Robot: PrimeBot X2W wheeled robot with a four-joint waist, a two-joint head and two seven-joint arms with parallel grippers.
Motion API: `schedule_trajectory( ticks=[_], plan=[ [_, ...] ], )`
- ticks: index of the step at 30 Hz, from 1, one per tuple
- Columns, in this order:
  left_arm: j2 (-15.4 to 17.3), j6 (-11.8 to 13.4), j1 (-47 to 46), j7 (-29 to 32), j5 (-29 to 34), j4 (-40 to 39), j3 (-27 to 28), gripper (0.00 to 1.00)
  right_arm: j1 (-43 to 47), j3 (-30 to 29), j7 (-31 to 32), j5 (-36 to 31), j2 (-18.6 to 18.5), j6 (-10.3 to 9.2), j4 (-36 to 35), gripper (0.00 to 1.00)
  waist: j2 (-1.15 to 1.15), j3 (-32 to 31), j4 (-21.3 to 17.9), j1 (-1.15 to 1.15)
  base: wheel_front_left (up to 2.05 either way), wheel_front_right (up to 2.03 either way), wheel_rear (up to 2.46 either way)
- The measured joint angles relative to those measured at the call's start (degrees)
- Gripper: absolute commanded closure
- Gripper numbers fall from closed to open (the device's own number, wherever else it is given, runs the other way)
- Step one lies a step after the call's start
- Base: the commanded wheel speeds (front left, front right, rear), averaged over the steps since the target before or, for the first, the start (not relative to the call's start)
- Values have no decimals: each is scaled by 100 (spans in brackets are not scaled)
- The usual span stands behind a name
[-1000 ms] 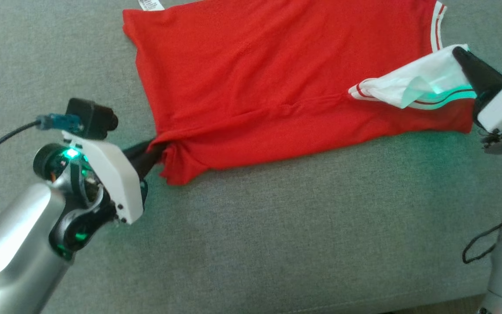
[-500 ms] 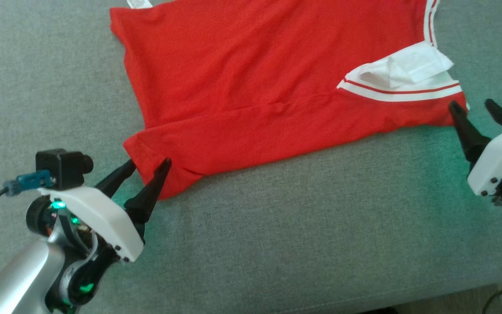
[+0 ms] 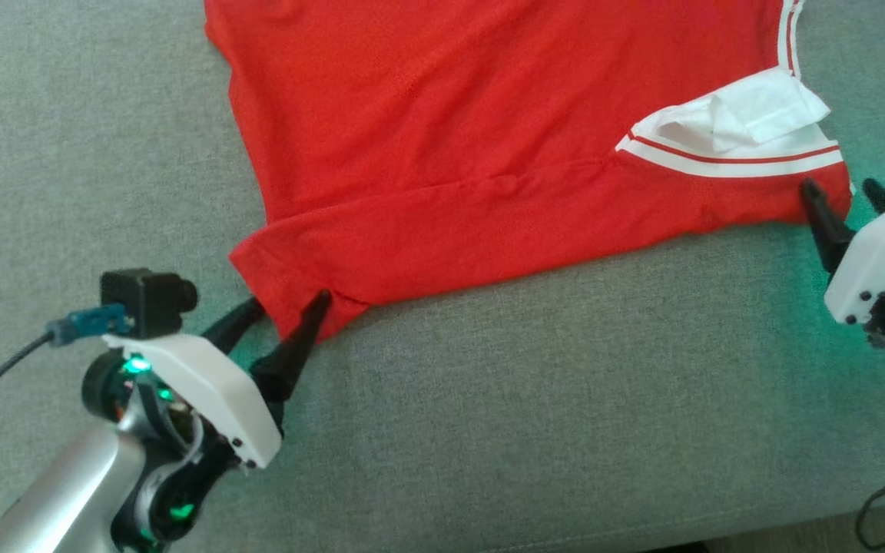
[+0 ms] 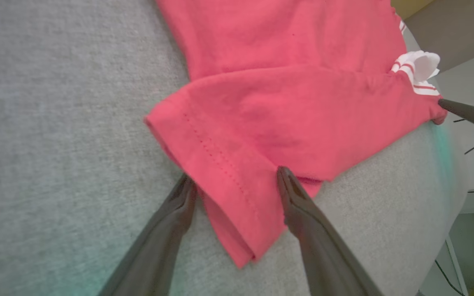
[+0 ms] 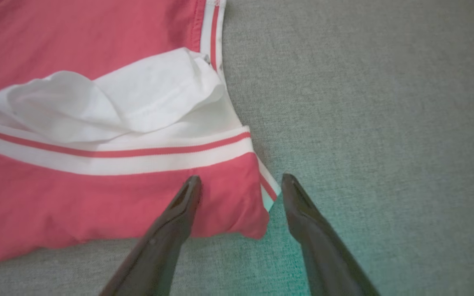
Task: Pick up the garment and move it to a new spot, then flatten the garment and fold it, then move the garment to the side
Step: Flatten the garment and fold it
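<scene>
Both claws stand open, left claw [image 3: 289, 301] astride the hem corner [image 4: 228, 205], right claw [image 3: 838, 188] astride the trimmed corner [image 5: 228, 205] of the red T-shirt [image 3: 450, 138] on the grey upholstered surface [image 3: 527, 399]; folding seems in hand, next needing both corners pinched.

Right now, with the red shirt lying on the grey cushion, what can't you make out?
- Red shirt: its far part, head view, cut off by the top edge.
- Right gripper: most of its arm, head view, cut off by the right edge.
- White flap by the striped trim: what it is, right wrist view, crumpled onto itself.
- Folded near strip: what lies beneath, every view, covered by the cloth.
</scene>
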Motion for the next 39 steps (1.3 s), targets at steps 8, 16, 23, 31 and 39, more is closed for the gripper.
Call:
schedule_trajectory(
  ticks=[8, 16, 23, 31, 39],
  plan=[
    [-76, -170, -21, 151, -89, 78, -149, 70, 15, 172, 283, 419, -78, 0, 162, 0, 0, -16, -35, 0, 0, 0, 0],
    [-169, -588, -398, 443, -442, 483, -205, 100, -142, -53, 328, 531, 13, 0, 433, 100, 0, -22, -37, 1, 0, 0, 0],
    [242, -869, -380, 935, -970, 359, -111, 100, -118, 33, 735, 1202, -99, 0, 246, 100, 0, -249, -39, 1, 0, 0, 0],
    [970, -755, 436, 1210, -1464, -736, 136, 100, 900, -201, 1742, 2012, -710, 0, -1013, 100, 0, -516, -35, 0, 0, 0, 0],
    [991, -476, 1351, 838, -1501, -1094, 114, 59, 1911, -357, 2183, 2277, -757, 0, -1482, 100, 0, -462, -27, 0, 0, 0, 0]
  ],
)
